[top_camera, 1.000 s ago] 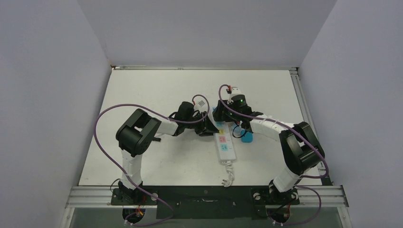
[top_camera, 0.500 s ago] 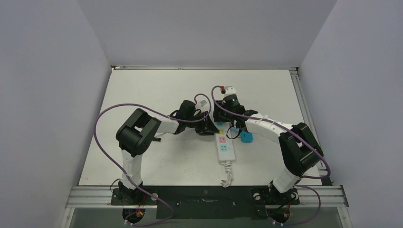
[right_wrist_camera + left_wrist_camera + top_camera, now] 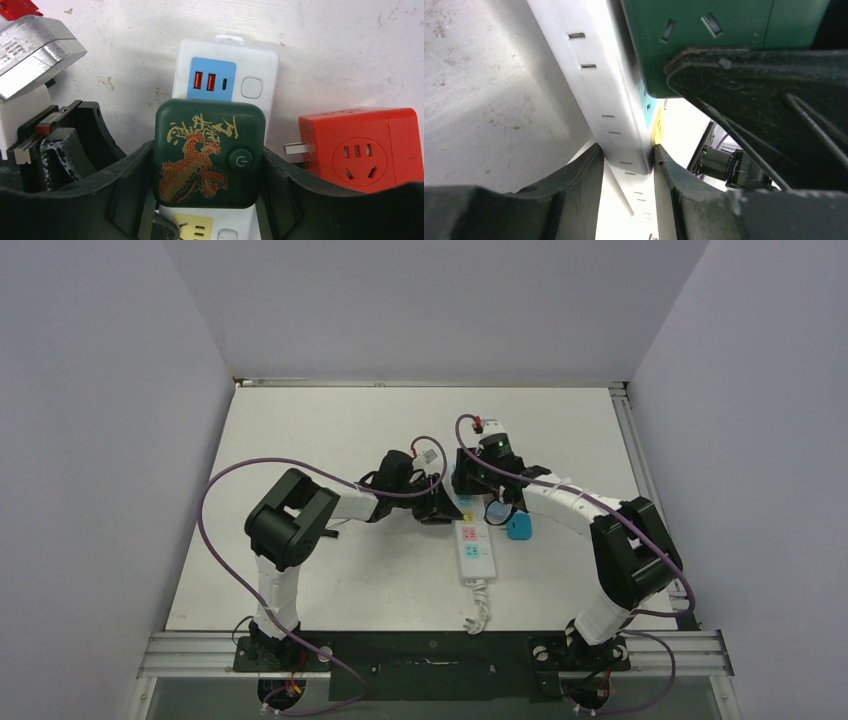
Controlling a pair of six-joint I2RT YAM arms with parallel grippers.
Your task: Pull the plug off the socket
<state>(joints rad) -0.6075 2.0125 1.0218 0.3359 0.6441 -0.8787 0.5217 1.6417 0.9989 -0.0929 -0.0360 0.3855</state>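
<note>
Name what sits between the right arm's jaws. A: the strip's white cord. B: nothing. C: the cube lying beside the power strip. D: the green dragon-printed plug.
D: the right wrist view shows the green plug, seated on the socket, with the right arm's jaws pressed against both its sides.

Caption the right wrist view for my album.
The right pincer grips green dragon plug on white socket, red cube adapter alongside.

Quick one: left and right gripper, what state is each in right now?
Left gripper: closed on the long edge of the socket.
Right gripper: closed on the dark green plug.
</note>
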